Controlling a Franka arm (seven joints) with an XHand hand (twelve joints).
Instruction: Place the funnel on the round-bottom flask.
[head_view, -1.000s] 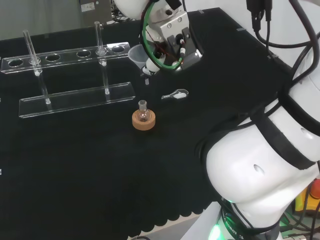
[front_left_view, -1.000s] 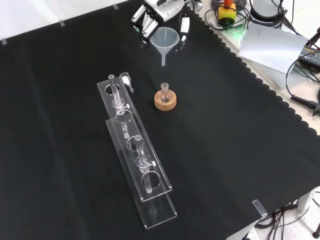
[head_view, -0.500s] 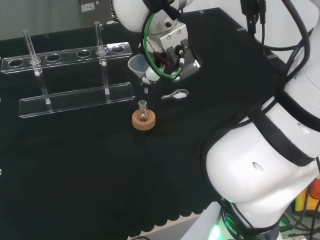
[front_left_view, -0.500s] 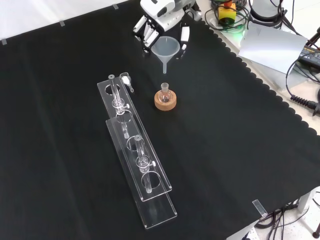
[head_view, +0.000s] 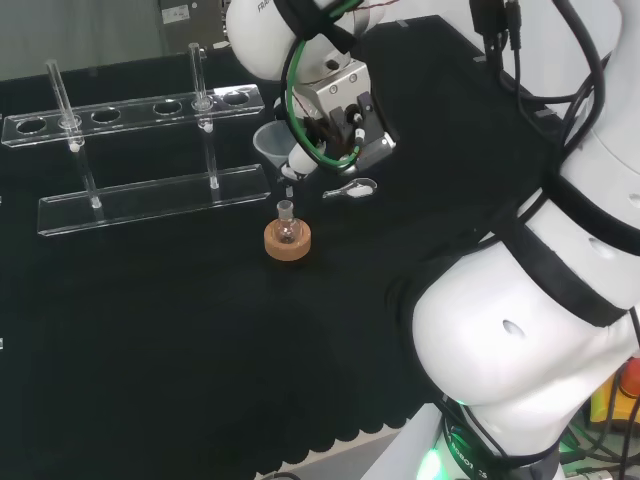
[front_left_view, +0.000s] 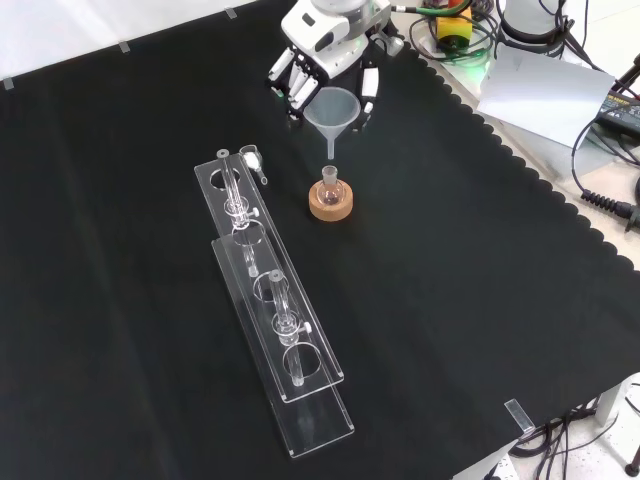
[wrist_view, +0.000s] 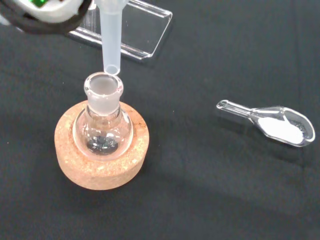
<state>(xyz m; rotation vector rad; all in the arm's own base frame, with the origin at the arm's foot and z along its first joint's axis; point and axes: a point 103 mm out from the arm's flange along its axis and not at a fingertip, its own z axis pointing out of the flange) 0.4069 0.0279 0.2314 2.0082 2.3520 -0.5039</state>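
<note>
Hand (front_left_view: 322, 62) at the far side of the cloth (front_left_view: 450, 260) in the front view, fingers curled around the wide mouth of the funnel (front_left_view: 332, 112) and pinching it. Funnel upright in the air, spout down, tip just above the open neck of the flask (front_left_view: 330, 184), a little to one side of its middle, not yet inside; seen most clearly in the wrist view, where the spout (wrist_view: 110, 35) ends right at the rim of the flask (wrist_view: 103, 120).

Flask upright in a cork ring (front_left_view: 330, 202) near the middle of the cloth, something dark at its bottom.

To the left of the flask in the front view, well apart from it, a clear rack (front_left_view: 272, 320) running from the far left toward the near side, with two thin glass tubes (front_left_view: 233, 190) in its holes. Between rack and flask, beside the rack's far end, a small clear scoop (front_left_view: 253, 160) flat on the cloth; white powder in its bowl (wrist_view: 282, 128) in the wrist view.

Nothing between spout and flask neck. In the head view, the big white arm links (head_view: 540, 330) at the right, near side; flask (head_view: 287, 230) and funnel (head_view: 275, 150) in plain sight to their left.
</note>
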